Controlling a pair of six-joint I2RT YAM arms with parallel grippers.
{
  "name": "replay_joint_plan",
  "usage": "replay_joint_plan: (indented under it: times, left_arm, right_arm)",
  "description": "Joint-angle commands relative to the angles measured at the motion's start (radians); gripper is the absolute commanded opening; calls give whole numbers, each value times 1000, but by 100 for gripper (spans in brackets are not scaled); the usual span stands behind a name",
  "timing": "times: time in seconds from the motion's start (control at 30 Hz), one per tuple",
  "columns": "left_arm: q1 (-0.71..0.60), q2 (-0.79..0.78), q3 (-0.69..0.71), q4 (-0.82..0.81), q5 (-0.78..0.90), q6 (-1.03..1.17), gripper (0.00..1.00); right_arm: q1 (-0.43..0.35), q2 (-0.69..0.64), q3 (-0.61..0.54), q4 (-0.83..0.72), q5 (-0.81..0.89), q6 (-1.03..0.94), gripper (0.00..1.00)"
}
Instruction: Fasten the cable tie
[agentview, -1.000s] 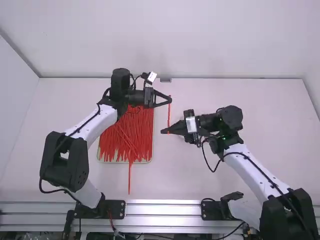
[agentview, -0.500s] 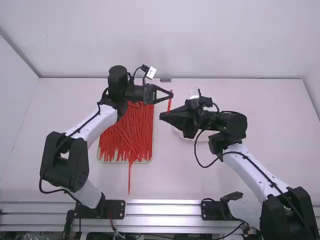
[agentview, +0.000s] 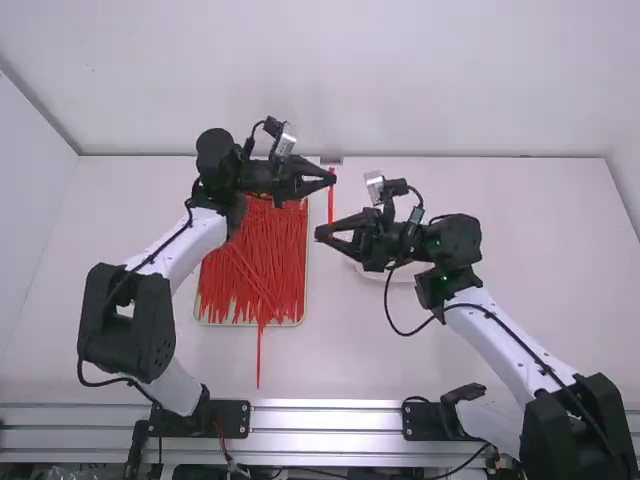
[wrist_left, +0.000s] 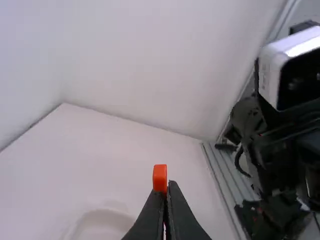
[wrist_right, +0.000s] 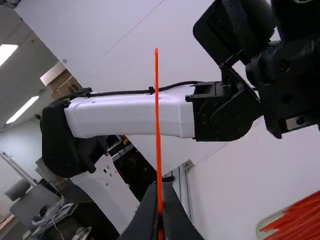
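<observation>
Two arms work here, each with one claw, and one red cable tie (agentview: 330, 204) is held up between them, off the surface (agentview: 520, 230). The left claw (agentview: 328, 180) is pressed together on the tie's blocky head (wrist_left: 160, 177), which sticks out just past its fingertips. The right claw (agentview: 322, 234) pinches the thin strap lower down. In the right wrist view the strap (wrist_right: 157, 125) runs straight out from the closed fingertips, with the left arm (wrist_right: 125, 117) behind it. The tie is bent between the claws, its tail end free.

One tray (agentview: 306, 290) lies on the left half of the surface, carrying a heap of red ties (agentview: 255, 265) too tangled to count. One loose tie (agentview: 258, 355) lies past the tray's near edge, toward the arm bases. One pale shallow dish (agentview: 395, 276) sits below the right arm's wrist.

The held tie hangs just beyond the tray's far right corner, near the back wall. The right half of the surface is open, as is the near strip in front of the bases.

The dish is partly covered by the right arm and its rim is faint. Where the strap's lower end stops past the right claw is hard to make out from above.
</observation>
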Motion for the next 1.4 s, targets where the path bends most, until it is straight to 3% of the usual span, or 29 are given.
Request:
replay_joint_plan:
  times: [0.0, 0.23, 0.4, 1.37]
  left_arm:
    - [18, -3, -6, 6, 35, 105, 1]
    - [16, -3, -6, 4, 53, 267, 1]
    - [22, -5, -6, 23, 40, 322, 1]
    - [63, -7, -49, 490, 123, 217, 1]
  right_arm:
    - [32, -8, 19, -2, -16, 27, 0]
    - [84, -8, 19, -96, 20, 15, 0]
    - [74, -8, 19, -130, 34, 27, 0]
    - [89, 0, 19, -214, 243, 25, 0]
